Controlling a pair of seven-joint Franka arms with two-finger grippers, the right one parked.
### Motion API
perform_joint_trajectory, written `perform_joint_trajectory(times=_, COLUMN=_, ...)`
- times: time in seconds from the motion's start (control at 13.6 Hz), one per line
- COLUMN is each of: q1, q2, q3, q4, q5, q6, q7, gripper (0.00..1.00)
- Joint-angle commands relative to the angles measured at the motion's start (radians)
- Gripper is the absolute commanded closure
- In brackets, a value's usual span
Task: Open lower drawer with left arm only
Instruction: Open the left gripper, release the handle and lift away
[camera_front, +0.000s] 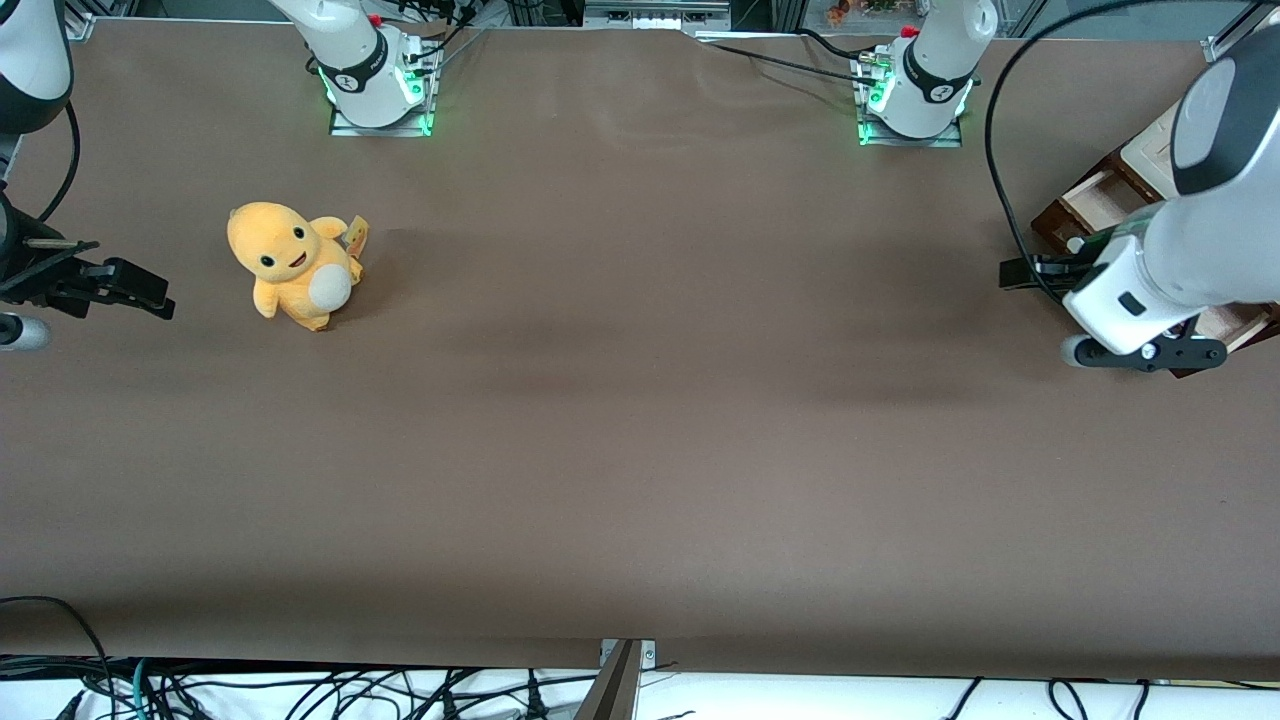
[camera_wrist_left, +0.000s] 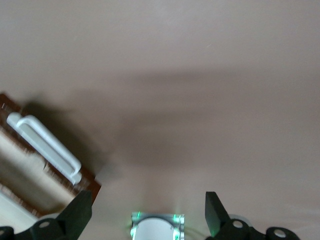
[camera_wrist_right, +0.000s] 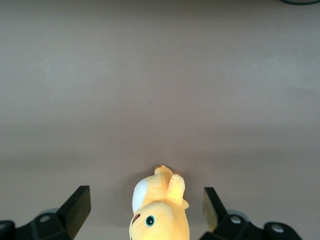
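Note:
The lower drawer (camera_front: 1093, 196) stands pulled out of the cabinet (camera_front: 1152, 150) at the working arm's end of the table, and its pale wood inside shows. Its dark brown front (camera_wrist_left: 90, 181) carries a long white bar handle (camera_wrist_left: 46, 145). The left arm (camera_front: 1190, 240) reaches over the cabinet and hides much of the drawer. My gripper (camera_front: 1012, 272) (camera_wrist_left: 147, 206) hangs just in front of the drawer front, open, with only bare table between its fingers. The handle lies outside the fingers (camera_wrist_left: 80, 212), apart from them.
A yellow plush toy (camera_front: 293, 264) (camera_wrist_right: 160, 212) sits toward the parked arm's end of the table. Two arm bases with green lights (camera_front: 378, 72) (camera_front: 915, 85) stand along the table's edge farthest from the front camera. Cables lie below the near edge.

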Motion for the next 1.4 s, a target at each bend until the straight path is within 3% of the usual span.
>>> perform_joint_trajectory(times=0.0, q1=0.008, q2=-0.108, q3=0.005, q4=-0.141, q5=-0.040, q6=0.163, q7=0.130, gripper=0.00)
perform_joint_trajectory(times=0.44, q1=-0.035, q2=-0.400, q3=0.107, q4=-0.616, q5=-0.049, q6=0.547, q7=0.181, gripper=0.00)
perform_joint_trajectory(times=0.66, q1=-0.114, q2=-0.415, q3=0.214, q4=-0.630, q5=-0.049, q6=0.555, q7=0.182, gripper=0.00)
perform_joint_trajectory(times=1.32, q1=-0.111, q2=-0.426, q3=0.203, q4=-0.574, q5=-0.049, q6=0.487, q7=0.169, gripper=0.00)
